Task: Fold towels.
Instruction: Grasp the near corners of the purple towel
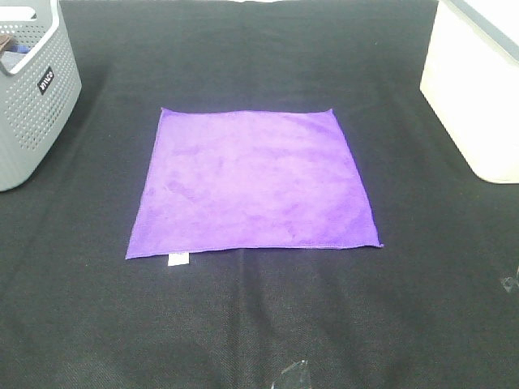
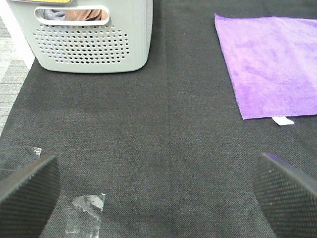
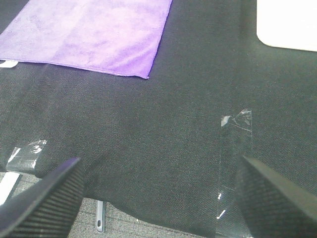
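A bright purple square towel (image 1: 252,183) lies flat and unfolded on the black table cover, with a small white tag (image 1: 178,259) at its near left corner. It also shows in the left wrist view (image 2: 272,64) and in the right wrist view (image 3: 94,32). My left gripper (image 2: 158,196) is open and empty, held over bare cloth short of the towel's tagged corner. My right gripper (image 3: 158,198) is open and empty, near the table's front edge, short of the towel's near right corner. Neither arm appears in the high view.
A grey perforated basket (image 1: 32,89) stands at the back left and holds some cloth (image 2: 74,15). A cream-white bin (image 1: 478,81) stands at the back right. Pieces of clear tape (image 3: 237,144) (image 2: 89,206) stick to the black cover near the front edge.
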Robot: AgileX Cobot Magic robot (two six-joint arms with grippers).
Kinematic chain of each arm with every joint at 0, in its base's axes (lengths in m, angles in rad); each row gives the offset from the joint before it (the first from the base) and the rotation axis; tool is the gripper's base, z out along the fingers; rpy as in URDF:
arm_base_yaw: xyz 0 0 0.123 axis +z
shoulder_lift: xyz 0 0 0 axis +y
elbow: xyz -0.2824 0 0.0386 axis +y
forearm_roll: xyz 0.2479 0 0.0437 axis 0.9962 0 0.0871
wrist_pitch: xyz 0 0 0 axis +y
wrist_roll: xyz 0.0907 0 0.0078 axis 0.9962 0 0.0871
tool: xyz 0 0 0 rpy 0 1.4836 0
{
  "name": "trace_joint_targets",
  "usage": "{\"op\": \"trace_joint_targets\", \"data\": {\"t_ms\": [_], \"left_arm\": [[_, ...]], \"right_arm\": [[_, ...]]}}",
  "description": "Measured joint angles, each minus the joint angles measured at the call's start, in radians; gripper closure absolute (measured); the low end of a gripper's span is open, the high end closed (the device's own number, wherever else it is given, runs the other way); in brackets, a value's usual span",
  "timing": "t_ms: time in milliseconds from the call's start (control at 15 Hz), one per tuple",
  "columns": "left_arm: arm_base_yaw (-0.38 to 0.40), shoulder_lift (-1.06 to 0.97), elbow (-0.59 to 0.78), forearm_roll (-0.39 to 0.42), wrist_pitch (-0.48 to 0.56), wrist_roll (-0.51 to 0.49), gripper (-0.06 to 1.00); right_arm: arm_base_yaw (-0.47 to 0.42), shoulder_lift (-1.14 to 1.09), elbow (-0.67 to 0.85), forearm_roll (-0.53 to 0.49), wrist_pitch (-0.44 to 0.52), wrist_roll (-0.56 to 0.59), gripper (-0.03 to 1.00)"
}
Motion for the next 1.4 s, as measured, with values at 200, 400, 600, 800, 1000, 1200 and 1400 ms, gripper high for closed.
{"op": "trace_joint_targets", "data": {"t_ms": [200, 400, 600, 800, 1000, 1200, 1400], "left_arm": [[0.000, 0.000, 0.000, 0.000, 0.000, 0.000, -0.05], [0.000, 0.000, 0.000, 0.000, 0.000, 0.000, -0.05], [0.000, 0.000, 0.000, 0.000, 0.000, 0.000, -0.05], [0.000, 0.000, 0.000, 0.000, 0.000, 0.000, -0.05], [0.000, 0.000, 0.000, 0.000, 0.000, 0.000, -0.05], [0.000, 0.000, 0.000, -0.001, 0.000, 0.000, -0.05], [0.000, 0.000, 0.000, -0.001, 0.000, 0.000, -0.05]], "right_arm": [[0.000, 0.000, 0.000, 0.000, 0.000, 0.000, 0.18], [0.000, 0.000, 0.000, 0.000, 0.000, 0.000, 0.18], [0.000, 0.000, 0.000, 0.000, 0.000, 0.000, 0.12], [0.000, 0.000, 0.000, 0.000, -0.001, 0.000, 0.06], [0.000, 0.000, 0.000, 0.000, -0.001, 0.000, 0.04], [0.000, 0.000, 0.000, 0.000, -0.001, 0.000, 0.04], [0.000, 0.000, 0.000, 0.000, -0.001, 0.000, 0.04]]}}
